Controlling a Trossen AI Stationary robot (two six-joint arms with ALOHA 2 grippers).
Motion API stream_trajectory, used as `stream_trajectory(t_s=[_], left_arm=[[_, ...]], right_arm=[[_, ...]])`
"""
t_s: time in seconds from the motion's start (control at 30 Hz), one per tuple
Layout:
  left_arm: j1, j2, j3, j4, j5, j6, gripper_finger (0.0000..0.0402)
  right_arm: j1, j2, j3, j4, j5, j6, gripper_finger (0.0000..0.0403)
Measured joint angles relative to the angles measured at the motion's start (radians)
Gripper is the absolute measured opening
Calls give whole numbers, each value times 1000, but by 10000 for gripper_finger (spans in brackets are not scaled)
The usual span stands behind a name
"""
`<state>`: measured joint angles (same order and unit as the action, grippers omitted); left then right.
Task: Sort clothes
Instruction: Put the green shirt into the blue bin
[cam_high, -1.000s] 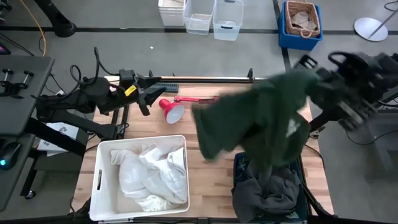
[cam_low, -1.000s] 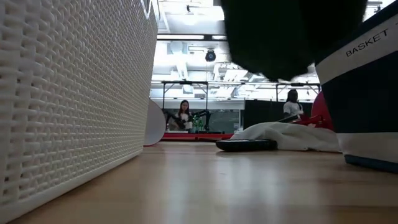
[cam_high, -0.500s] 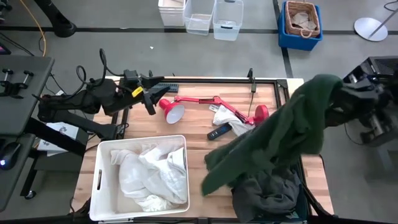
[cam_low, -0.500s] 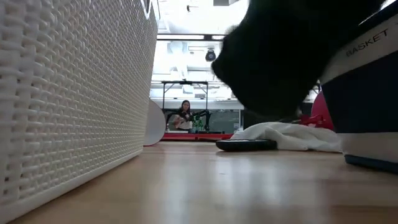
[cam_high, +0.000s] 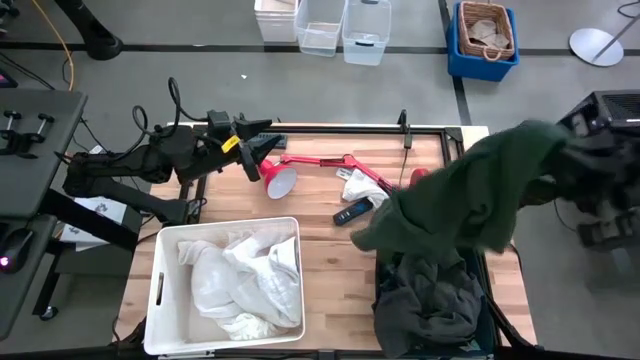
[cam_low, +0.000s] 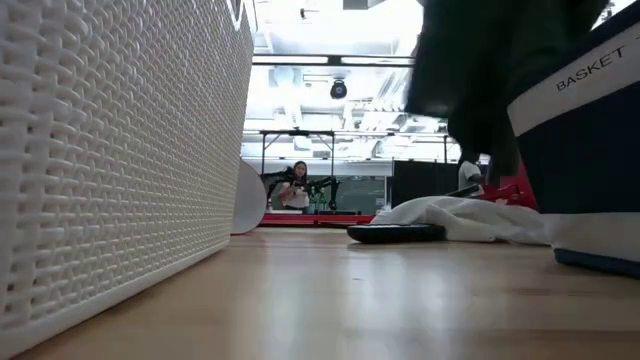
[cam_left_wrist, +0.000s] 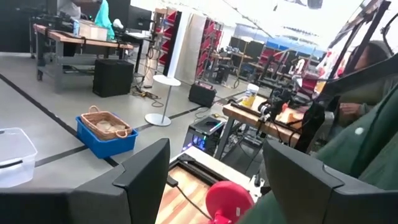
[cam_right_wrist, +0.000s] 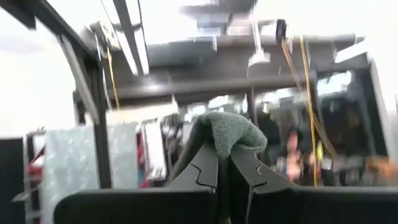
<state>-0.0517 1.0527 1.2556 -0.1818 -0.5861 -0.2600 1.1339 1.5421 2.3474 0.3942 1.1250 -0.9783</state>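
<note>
Green garment (cam_high: 470, 205) pinched in right end effector (cam_right_wrist: 224, 163), now farther right over navy bin (cam_low: 585, 140); left end effector (cam_left_wrist: 214, 171) part open.

Landmark: lamp (cam_high: 300, 167), laid at surface (cam_high: 330, 250) rear. Bin (cam_high: 165, 275) of garments (cam_high: 245, 280) set nearer and left. Second bin (cam_high: 484, 300) nearer and right, shirt (cam_high: 470, 200) hung above it. Remote (cam_high: 352, 212) just beside lamp.
</note>
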Motion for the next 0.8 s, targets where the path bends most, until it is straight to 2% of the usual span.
stream_trajectory(t_s=[0.1, 0.23, 0.33, 0.5, 0.63, 0.8], left_arm=[[0, -3, 0, 7, 0, -1, 245], [-5, -5, 0, 4, 0, -4, 245], [-9, -6, 0, 6, 0, -16, 245], [-9, -6, 0, 6, 0, -18, 245], [-9, -6, 0, 9, 0, -18, 245], [-9, -6, 0, 22, 0, -18, 245]], right_arm=[[-72, -14, 8, -71, -88, 20, 0], [-207, -57, 6, -329, -234, 263, 0], [-341, -97, 9, -503, -487, 526, 0], [-516, -122, 8, -532, -913, 758, 0], [-544, -122, 8, -596, -1101, 843, 0], [-504, -120, 7, -717, -1238, 1015, 0]])
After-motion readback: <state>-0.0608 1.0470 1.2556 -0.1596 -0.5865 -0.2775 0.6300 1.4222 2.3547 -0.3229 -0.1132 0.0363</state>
